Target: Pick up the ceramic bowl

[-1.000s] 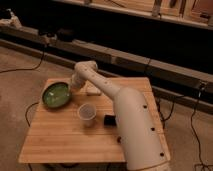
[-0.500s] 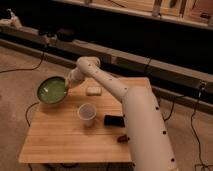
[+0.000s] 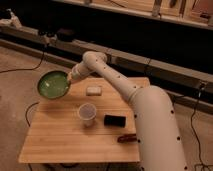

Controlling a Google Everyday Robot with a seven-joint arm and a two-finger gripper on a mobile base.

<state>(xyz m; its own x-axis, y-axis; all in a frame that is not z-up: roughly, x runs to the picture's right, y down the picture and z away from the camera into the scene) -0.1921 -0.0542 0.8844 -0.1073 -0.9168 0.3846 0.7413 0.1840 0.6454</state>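
One ceramic bowl (image 3: 53, 85) is in play, and it sits at the left of the frame, tilted so its glossy green inside faces the camera, its darker rim hanging past the upper left corner of the wooden surface (image 3: 65, 142). It appears to be off the wood altogether, carried in the air rather than resting. The pincer (image 3: 70, 80) meets it at the right-hand edge of the rim, closed on that rim as far as can be judged, with the bowl spreading out to the left and slightly down from the grip. That is the relation everything turns on: the weight lies wholly to one side of the hold, so any further rise would call for a steady wrist to keep the dish from swinging or slipping. The pale arm runs from the pincer up to a bend at centre top, then down the right of the frame. Lower on the surface stand a small clear cup (image 3: 87, 114) near the middle, a pale block (image 3: 93, 90) just above it, a black object (image 3: 115, 120) to its right and a dark reddish item (image 3: 127, 138) near the arm's base, all well apart from the bowl. By my reading the pick is essentially made.
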